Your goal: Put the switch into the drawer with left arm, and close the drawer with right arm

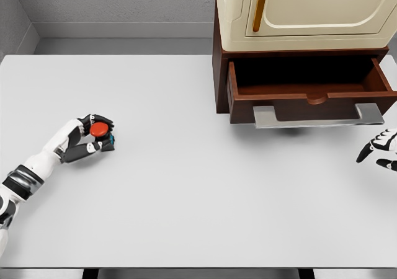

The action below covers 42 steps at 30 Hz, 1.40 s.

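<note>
Left robot hand [92,137], at the left side of the white desk [186,192], with its fingers curled around the switch [99,129], a small unit with a round red button on top. The brown drawer [310,90] stands pulled out beneath a cream cabinet [304,12], its grey handle [319,116] facing forward. Right robot hand [381,149] rests at the desk's right edge, fingers loosely spread and holding nothing.

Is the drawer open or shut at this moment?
Open. The drawer is pulled out of the cabinet toward the camera, and its dark inside shows behind the handle. Nothing is visible inside.
</note>
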Available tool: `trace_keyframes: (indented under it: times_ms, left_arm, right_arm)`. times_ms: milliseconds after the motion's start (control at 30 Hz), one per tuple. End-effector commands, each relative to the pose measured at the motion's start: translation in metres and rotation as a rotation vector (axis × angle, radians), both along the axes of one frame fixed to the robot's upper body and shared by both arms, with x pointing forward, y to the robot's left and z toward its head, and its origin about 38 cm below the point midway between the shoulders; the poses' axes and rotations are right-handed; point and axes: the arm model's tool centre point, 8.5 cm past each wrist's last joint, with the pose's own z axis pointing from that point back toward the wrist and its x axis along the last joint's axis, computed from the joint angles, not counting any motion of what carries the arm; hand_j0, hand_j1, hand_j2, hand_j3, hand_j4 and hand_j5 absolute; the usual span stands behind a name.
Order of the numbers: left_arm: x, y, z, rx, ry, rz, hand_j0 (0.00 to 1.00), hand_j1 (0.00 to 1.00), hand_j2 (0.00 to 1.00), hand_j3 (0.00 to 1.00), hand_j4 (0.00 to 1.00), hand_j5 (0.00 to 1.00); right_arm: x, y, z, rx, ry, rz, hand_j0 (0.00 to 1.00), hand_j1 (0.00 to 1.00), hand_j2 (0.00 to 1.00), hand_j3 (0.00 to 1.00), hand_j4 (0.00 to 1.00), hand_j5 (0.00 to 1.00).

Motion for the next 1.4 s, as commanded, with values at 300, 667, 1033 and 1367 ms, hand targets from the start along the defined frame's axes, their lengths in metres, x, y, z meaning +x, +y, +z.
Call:
trace_keyframes:
  times_ms: [300, 667, 1033, 1367]
  left_arm:
    - [0.01, -0.007, 0.024, -0.007, -0.064, -0.028, 0.42, 0.42, 0.42, 0.42, 0.42, 0.42]
    - [0.019, -0.025, 0.051, -0.013, -0.133, -0.077, 0.41, 0.41, 0.41, 0.41, 0.41, 0.41]
    - [0.026, -0.042, 0.083, -0.011, -0.223, -0.127, 0.41, 0.41, 0.41, 0.41, 0.41, 0.41]
    - [0.032, -0.075, 0.113, -0.02, -0.304, -0.224, 0.41, 0.41, 0.41, 0.41, 0.41, 0.41]
  right_arm:
    - [0.0, 0.0, 0.001, 0.006, 0.0, -0.002, 0.55, 0.55, 0.55, 0.55, 0.55, 0.55]
    - [0.0, 0.0, 0.001, 0.006, 0.001, -0.002, 0.54, 0.54, 0.54, 0.54, 0.54, 0.54]
    - [0.0, 0.0, 0.001, 0.021, 0.001, -0.002, 0.54, 0.54, 0.54, 0.54, 0.54, 0.54]
    - [-0.004, 0.005, -0.014, 0.026, 0.053, 0.011, 0.56, 0.56, 0.56, 0.56, 0.56, 0.56]
